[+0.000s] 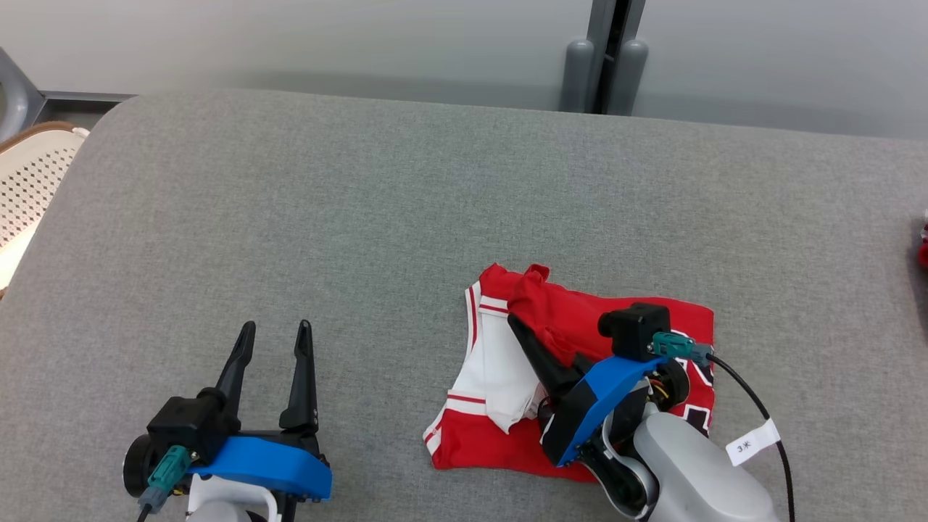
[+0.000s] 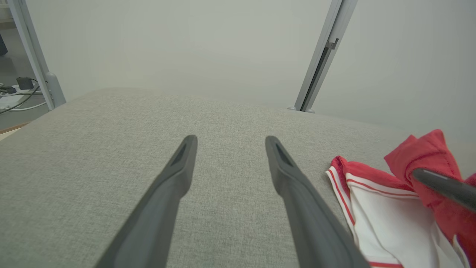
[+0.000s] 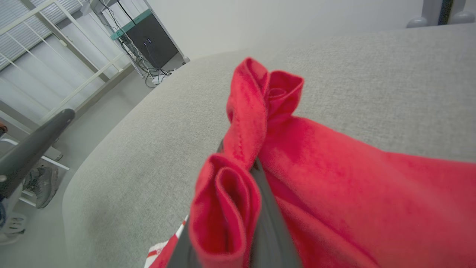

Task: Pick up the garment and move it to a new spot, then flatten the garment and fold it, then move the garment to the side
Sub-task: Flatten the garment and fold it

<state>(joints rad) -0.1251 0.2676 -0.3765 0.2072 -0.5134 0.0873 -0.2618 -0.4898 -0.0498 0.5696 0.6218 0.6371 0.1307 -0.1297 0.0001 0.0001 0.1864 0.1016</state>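
Two fingers of the right gripper (image 1: 518, 323) are pinching a raised red fold of the garment (image 1: 493, 362), which is lying near the front edge of the grey padded surface (image 1: 362, 217), right of centre. Toward the front-left corner, the left gripper (image 1: 276, 328) is hovering, jaws wide and empty.

We see a red garment (image 1: 580, 319) with white panels edged in thin red and white stripes. Our tabletop (image 1: 362, 217) is flecked grey. The left end effector (image 1: 275, 324) and right end effector (image 1: 518, 322) are black, with blue mounts.
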